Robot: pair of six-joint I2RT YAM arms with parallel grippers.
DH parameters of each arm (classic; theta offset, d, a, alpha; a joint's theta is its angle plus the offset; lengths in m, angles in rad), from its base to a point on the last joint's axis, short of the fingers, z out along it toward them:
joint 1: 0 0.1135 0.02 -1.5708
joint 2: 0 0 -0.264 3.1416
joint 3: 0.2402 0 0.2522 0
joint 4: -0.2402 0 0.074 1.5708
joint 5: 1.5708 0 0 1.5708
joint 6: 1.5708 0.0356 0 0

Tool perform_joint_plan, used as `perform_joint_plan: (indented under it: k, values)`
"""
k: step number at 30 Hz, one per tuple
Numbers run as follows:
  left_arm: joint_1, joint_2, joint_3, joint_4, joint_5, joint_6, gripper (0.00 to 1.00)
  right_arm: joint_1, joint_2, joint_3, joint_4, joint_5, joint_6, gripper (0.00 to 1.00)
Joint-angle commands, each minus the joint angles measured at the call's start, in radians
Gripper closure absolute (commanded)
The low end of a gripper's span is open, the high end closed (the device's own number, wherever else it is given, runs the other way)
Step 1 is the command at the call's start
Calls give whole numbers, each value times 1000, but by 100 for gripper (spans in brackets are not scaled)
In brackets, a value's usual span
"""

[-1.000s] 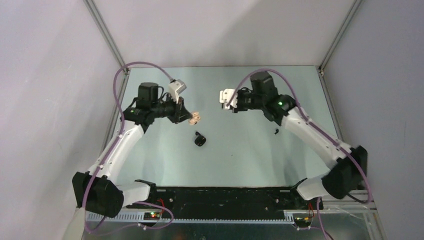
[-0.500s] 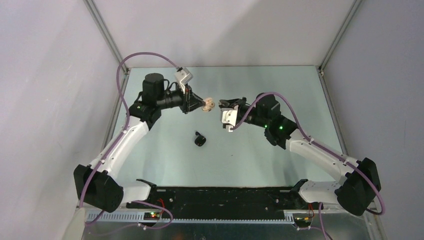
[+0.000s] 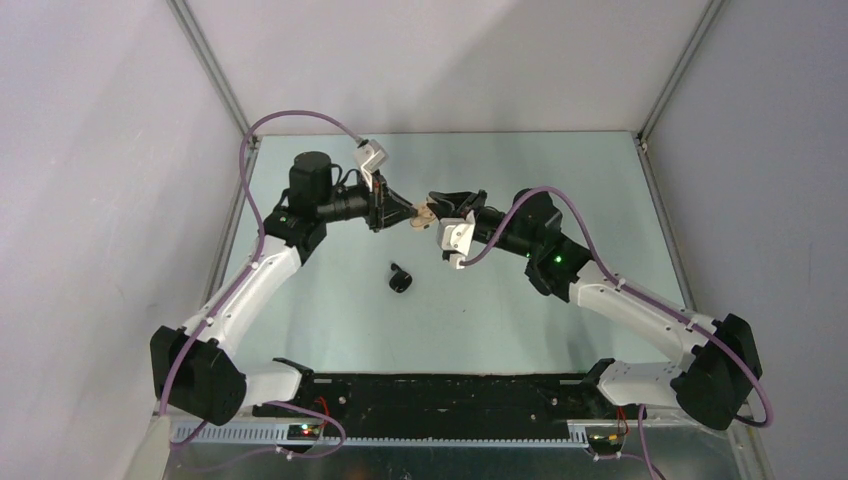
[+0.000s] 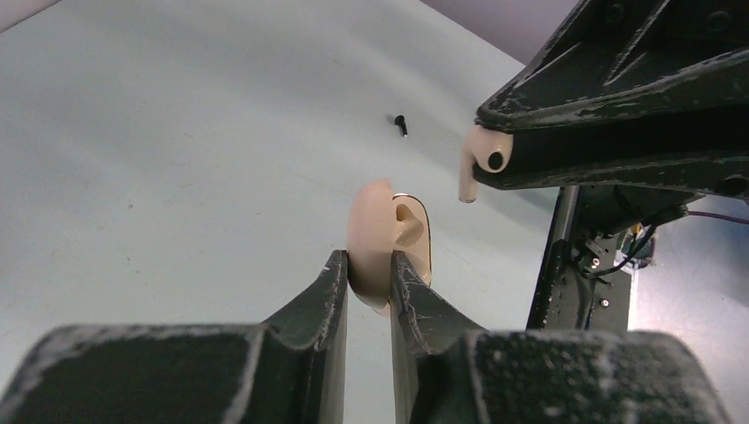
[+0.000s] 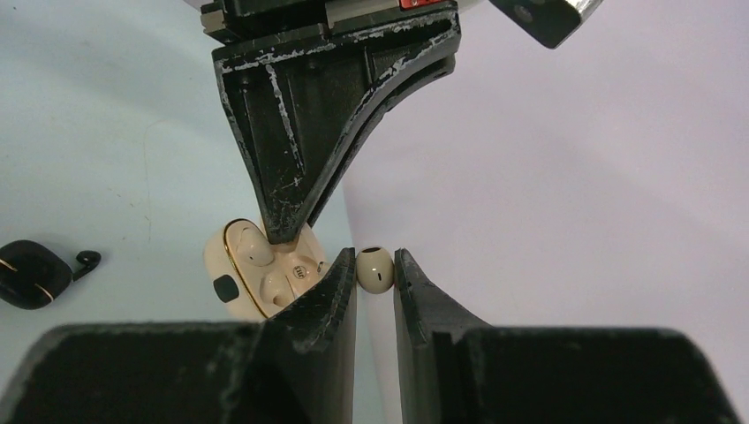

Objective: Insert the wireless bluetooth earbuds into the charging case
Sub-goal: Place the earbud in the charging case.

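My left gripper is shut on an open cream charging case and holds it in the air above the table's far middle. My right gripper is shut on a cream-white earbud, seen from the left wrist just right of the case and above it, a small gap apart. The right wrist view shows the case's open inside just left of the earbud. A black case lies on the table with a black earbud beside it. Another black earbud lies farther off.
The black case and its earbud lie below and left of the held case. The two grippers meet tip to tip over the table's far half. Frame posts and grey walls enclose the table.
Both arms have swung toward each other. My left gripper lifted the cream case up and right; my right gripper brought the cream earbud left until it is almost at the case.
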Motion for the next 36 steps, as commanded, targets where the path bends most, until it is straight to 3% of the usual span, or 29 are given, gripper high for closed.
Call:
perform_joint_plan:
  k: [1,18,36]
  values:
    - [-6,-22,13,57,44,-37,100,4,7,8,39,-6,-28,100]
    - [-4,-25,19,59,45,-75,100,12,22,8,-62,15,-235,100]
    - [2,-24,24,62,34,-100,100,1,27,8,-123,-14,-327,100]
